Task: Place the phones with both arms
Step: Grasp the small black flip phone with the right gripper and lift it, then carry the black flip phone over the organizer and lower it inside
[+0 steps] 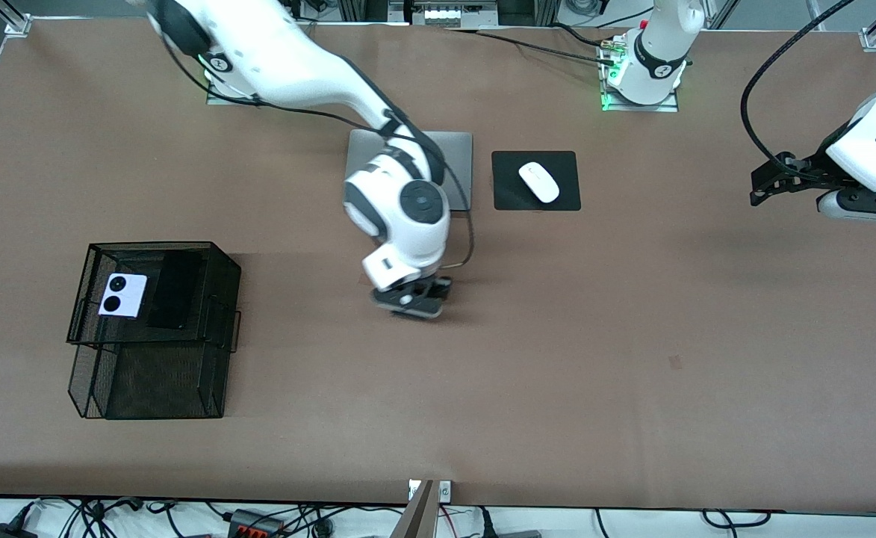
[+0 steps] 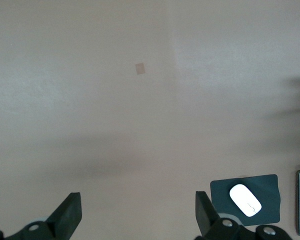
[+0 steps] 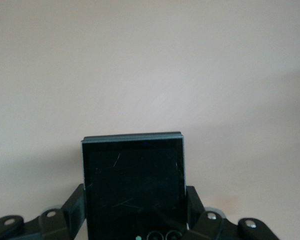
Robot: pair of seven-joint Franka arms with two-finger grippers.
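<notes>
The right gripper point(image 1: 410, 299), over the bare middle of the desk point(image 1: 632, 359), pinches the small squarish black phone point(image 3: 133, 185) between its jaws by the side edges. The lilac-white phone point(image 1: 123, 295) and the long black phone point(image 1: 172, 290) lie side by side in the upper tier of the black mesh basket point(image 1: 225, 329) toward the right arm's end. The left gripper point(image 2: 138, 212) waits, jaws spread and empty, over its own end. Risk: a narrow edge grip may let the phone slip or tilt, and it could strike the basket rim or land on the phones already there.
</notes>
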